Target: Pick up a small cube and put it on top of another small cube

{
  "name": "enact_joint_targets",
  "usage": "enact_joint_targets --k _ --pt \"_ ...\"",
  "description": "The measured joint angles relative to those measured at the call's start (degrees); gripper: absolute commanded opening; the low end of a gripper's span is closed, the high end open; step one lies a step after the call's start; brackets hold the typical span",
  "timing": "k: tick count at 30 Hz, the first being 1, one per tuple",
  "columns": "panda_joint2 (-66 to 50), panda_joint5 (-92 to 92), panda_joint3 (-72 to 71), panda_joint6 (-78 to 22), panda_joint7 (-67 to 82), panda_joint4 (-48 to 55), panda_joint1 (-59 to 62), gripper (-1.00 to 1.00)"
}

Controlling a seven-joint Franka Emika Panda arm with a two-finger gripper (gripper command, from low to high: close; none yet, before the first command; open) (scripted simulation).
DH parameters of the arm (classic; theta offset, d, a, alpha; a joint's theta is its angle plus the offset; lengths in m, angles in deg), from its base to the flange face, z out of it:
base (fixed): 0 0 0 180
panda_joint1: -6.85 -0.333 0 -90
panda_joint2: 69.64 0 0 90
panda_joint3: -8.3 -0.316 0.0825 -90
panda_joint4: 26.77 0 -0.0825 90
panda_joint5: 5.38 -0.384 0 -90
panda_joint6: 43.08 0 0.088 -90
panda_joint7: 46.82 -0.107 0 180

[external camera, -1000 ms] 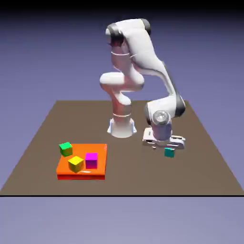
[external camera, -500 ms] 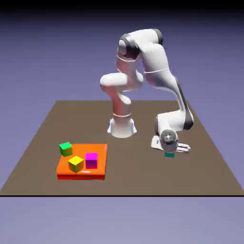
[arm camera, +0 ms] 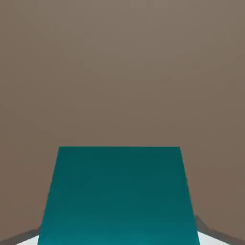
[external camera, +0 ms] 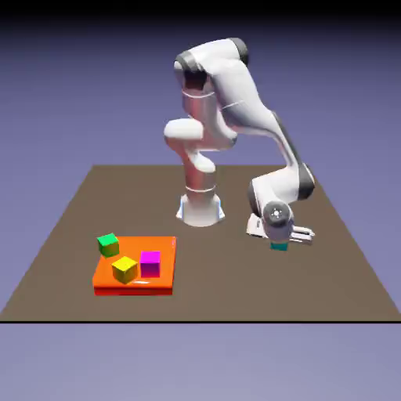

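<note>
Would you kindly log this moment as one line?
phase: lift | gripper: shut on cyan cube | yellow cube: on orange tray | stack: not yet done

cyan cube: in the exterior view mostly hidden under the hand, only a sliver shows
cyan cube, hand view: cut off by the bottom edge
finger tips: hidden by the cube in the hand view, only grey slivers at the bottom corners

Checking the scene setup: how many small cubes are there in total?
4. Green cube, yellow cube and magenta cube sit on the orange tray; the cyan cube is under the hand at the exterior view's right.
</note>
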Motion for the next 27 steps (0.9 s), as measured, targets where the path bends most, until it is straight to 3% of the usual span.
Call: enact_joint_targets --k 22,26,27 --pt "-1.6 48.8 32.9 -24.7 54.0 28.2 3.6 -1.00" --pt "-3.3 50.6 34.0 -17.2 52.2 22.5 5.2 -1.00" --pt "-3.5 50.8 34.2 -16.2 51.9 21.8 5.5 1.00"
